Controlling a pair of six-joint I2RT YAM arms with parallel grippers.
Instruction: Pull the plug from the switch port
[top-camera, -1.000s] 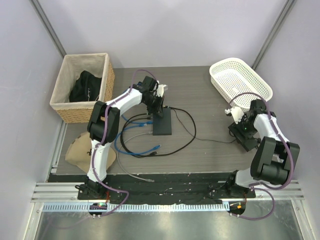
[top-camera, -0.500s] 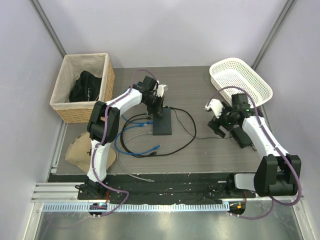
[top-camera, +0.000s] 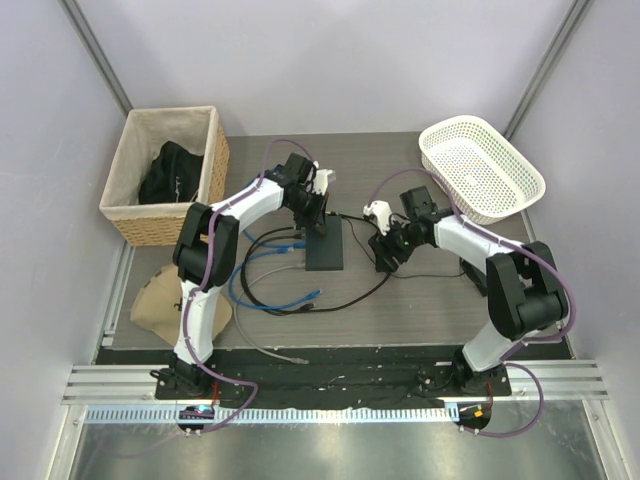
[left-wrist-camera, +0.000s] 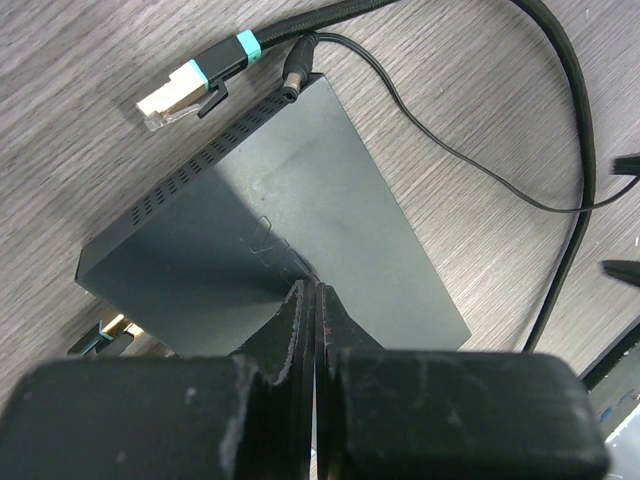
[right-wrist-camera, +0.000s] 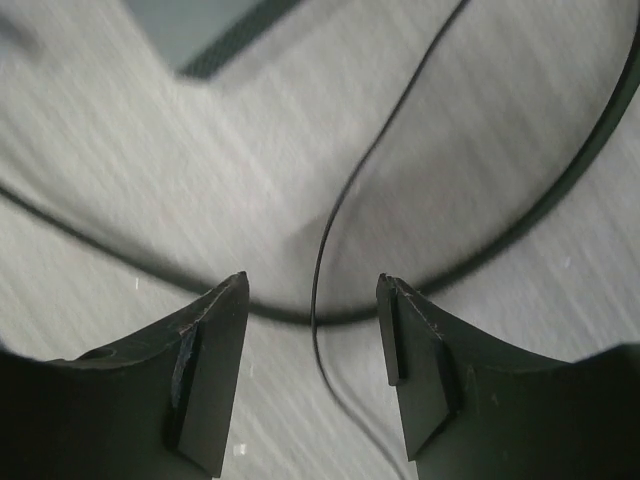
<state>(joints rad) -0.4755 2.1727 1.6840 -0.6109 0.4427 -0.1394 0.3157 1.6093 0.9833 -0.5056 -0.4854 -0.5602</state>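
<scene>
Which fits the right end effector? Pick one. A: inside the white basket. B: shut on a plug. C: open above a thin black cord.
C: the right end effector shows its fingers apart in the wrist view, a thin black cord running between them.

No text, label, brand or number can be read in any view. The top face of the switch carries a few faint marks, seen from the left wrist, but they are too small and dim to make out.
</scene>
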